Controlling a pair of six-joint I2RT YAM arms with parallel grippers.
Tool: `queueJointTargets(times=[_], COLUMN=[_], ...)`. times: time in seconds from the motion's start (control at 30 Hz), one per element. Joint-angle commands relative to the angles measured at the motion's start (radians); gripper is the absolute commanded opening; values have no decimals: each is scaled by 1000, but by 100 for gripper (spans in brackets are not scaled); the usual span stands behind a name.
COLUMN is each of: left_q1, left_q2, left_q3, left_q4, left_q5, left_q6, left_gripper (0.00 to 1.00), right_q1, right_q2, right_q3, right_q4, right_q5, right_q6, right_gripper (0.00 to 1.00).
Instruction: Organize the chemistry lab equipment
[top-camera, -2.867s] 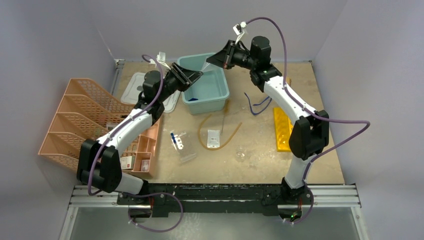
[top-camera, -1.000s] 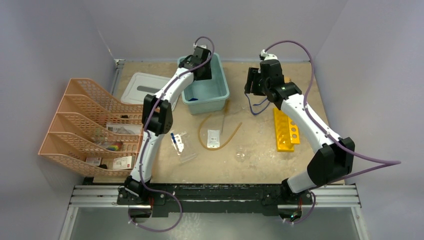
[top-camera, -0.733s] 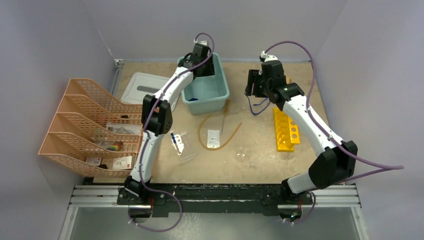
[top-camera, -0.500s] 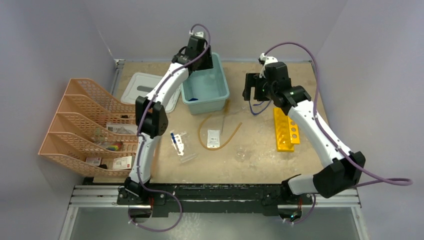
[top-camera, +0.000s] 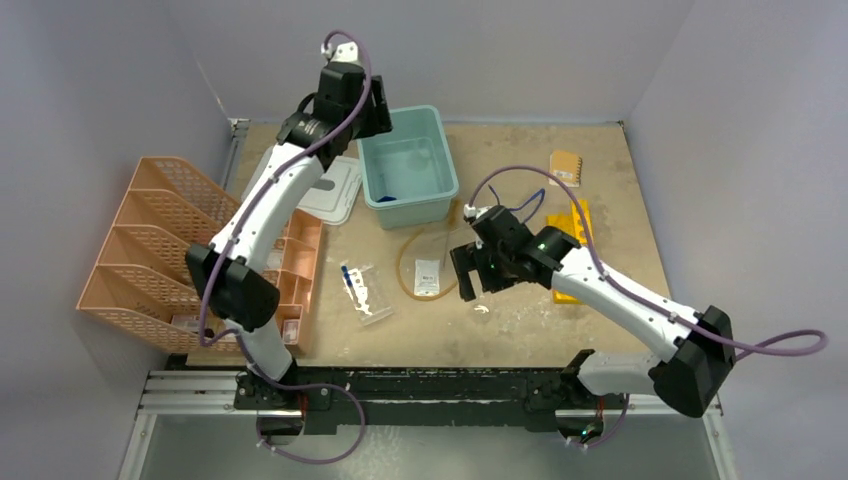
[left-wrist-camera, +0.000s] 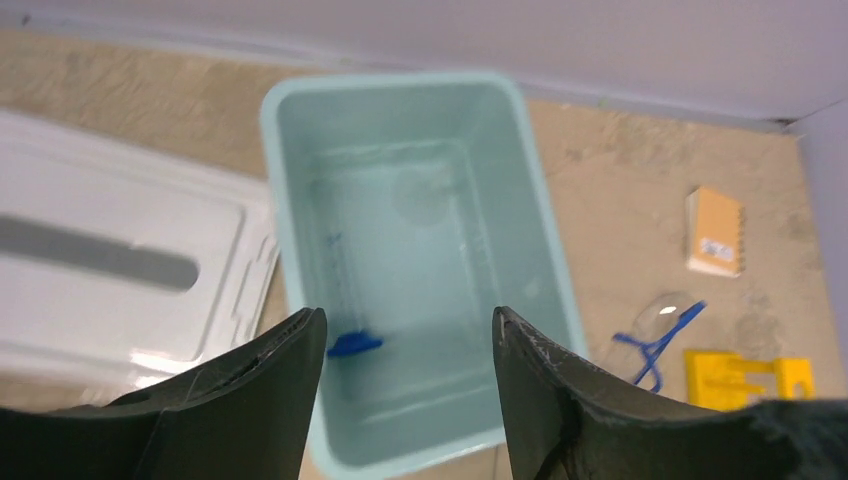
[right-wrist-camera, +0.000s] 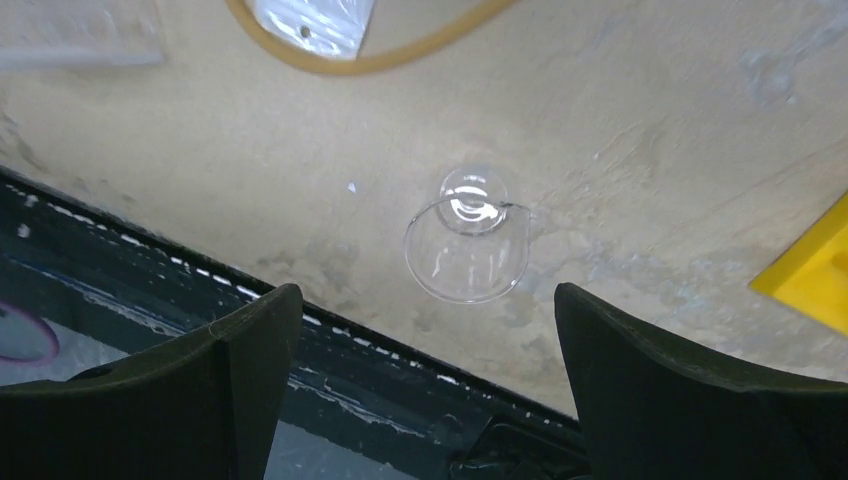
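My left gripper (top-camera: 376, 110) (left-wrist-camera: 407, 330) hangs open and empty above the back left of the teal bin (top-camera: 441, 190) (left-wrist-camera: 541, 200). A clear cylinder with a blue base (left-wrist-camera: 352, 344) lies inside the bin. My right gripper (top-camera: 464, 278) (right-wrist-camera: 428, 330) stands wide open above the table's front middle, holding nothing. The glass dish (right-wrist-camera: 466, 250) rests on the table just ahead of its fingertips. Amber tubing (top-camera: 401, 265) (right-wrist-camera: 370, 65) loops around a white packet (top-camera: 427, 277). A bag of blue-capped tubes (top-camera: 358, 285) lies left of them. Blue-framed safety glasses (top-camera: 520, 205) (left-wrist-camera: 660, 330) lie right of the bin.
Peach organizer trays (top-camera: 150, 240) stand at the left, with a small compartment tray (top-camera: 300, 260) beside them. A white lid (top-camera: 335, 190) (left-wrist-camera: 120, 270) lies left of the bin. A yellow rack (top-camera: 578, 215) and a brown notebook (top-camera: 565, 166) are at the right. The table's front edge is near the dish.
My left gripper shifted above the bin toward the back left and opened. My right arm swung from beside the safety glasses to the front middle, above the glass dish.
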Motion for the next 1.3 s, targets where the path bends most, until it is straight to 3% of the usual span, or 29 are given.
queueJointTargets(times=[0.0,0.2,0.33,0.57,0.77,1.13,1.27], left_q1=[8,8,8,8,8,8,8], left_q2=[-158,-326,-387,-410,-414,-429,-446], left_q3=[-206,-448,-536,-588,-598,-603,-616], left_q4=[5,52,64,61,70,72,75], left_q5=[-102,-160,-160,-111,-97,-84,-82], left_q6=[-15,-79,-131,-161,-165,-164,-169], left_gripper=[62,64,64,63,63,63,63], right_q1=[53,56,55,55,55,55,55], right_q2=[40,116,171,196,192,244,236], right_q3=[-30,-54,-68,-115,-133,-71,-52], right_q4=[-27,9,19,-23,25,37,36], right_q5=[72,156,129,157,197,245,281], right_q6=[115,247,312,430,438,416,406], right_gripper=[97,95,86,72,62,71,54])
